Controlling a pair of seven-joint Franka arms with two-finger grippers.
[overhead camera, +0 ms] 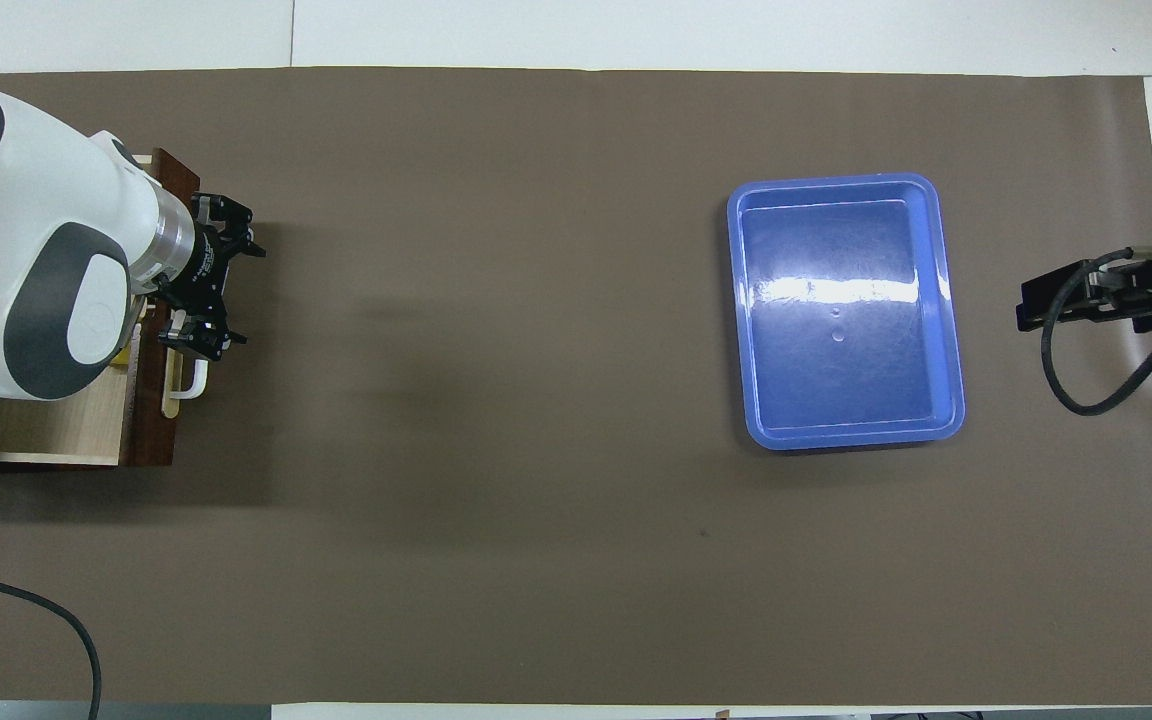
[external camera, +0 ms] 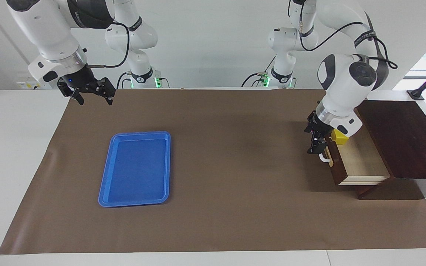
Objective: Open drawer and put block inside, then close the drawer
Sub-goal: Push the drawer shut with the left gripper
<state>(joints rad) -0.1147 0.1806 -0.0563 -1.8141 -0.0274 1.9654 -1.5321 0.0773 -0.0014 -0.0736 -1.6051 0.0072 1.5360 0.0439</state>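
Note:
The dark brown wooden box stands at the left arm's end of the table. Its drawer is pulled out and shows its pale wood interior; it also shows in the overhead view. The yellow block lies inside the drawer, at the end nearer to the robots. In the overhead view only a sliver of the block shows beside the arm. My left gripper is open, right in front of the drawer's front, by the white bar handle. My right gripper is open and empty, up in the air over the mat's right end, waiting.
A flat blue tray lies empty on the brown mat toward the right arm's end; it also shows in the overhead view. A black cable hangs in the air over the mat's near edge by the left arm.

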